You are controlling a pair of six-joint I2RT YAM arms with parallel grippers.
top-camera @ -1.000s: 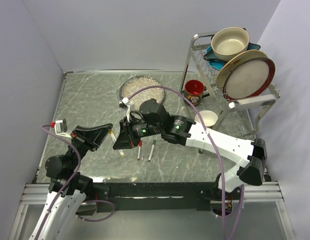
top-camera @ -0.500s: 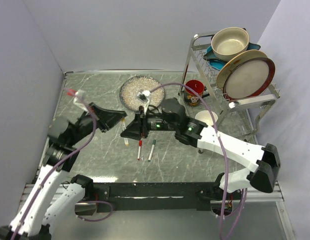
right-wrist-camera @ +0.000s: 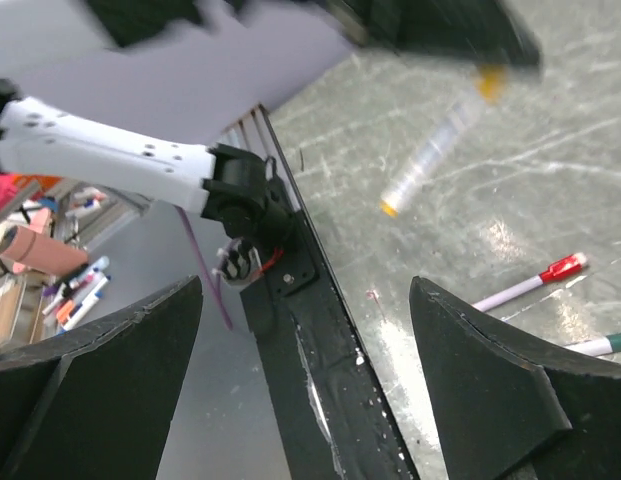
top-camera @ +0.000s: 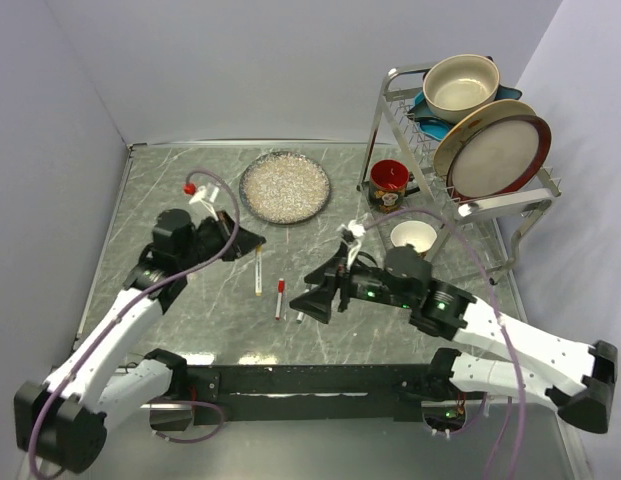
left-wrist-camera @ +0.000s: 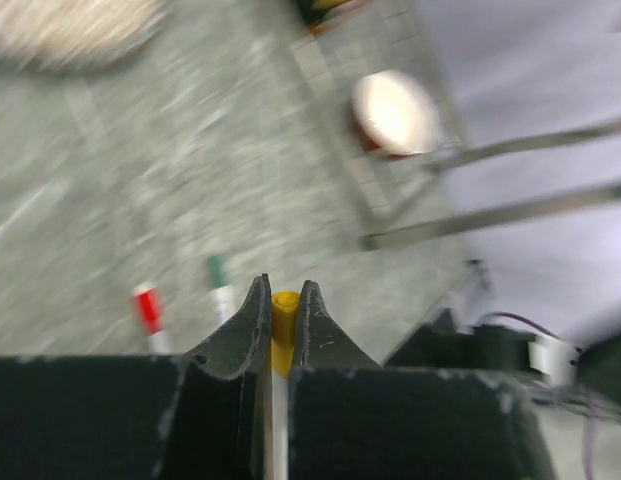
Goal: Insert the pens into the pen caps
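My left gripper [top-camera: 252, 240] [left-wrist-camera: 283, 292] is shut on the orange-yellow cap [left-wrist-camera: 283, 318] of a white pen [top-camera: 259, 270], whose barrel slants down toward the table. From the right wrist that pen [right-wrist-camera: 430, 155] shows under the blurred left gripper. A red-capped pen [top-camera: 279, 297] [left-wrist-camera: 147, 308] [right-wrist-camera: 550, 275] lies on the marble table. Beside it lies a green-capped pen [left-wrist-camera: 219, 276] [right-wrist-camera: 608, 343], mostly hidden under my right gripper in the top view. My right gripper [top-camera: 313, 298] [right-wrist-camera: 305, 335] hangs open and empty over the table, right of the pens.
A speckled plate [top-camera: 284, 186] lies at the back centre. At the back right are a red mug [top-camera: 389, 183], a white cup [top-camera: 413, 236] [left-wrist-camera: 395, 112] and a dish rack [top-camera: 470, 195] holding a bowl and plates. The black base rail [right-wrist-camera: 310, 330] runs along the near edge.
The right gripper opened, let go of the yellow-capped pen and drew back toward the near right. The left arm swung back and right, keeping hold of that pen.
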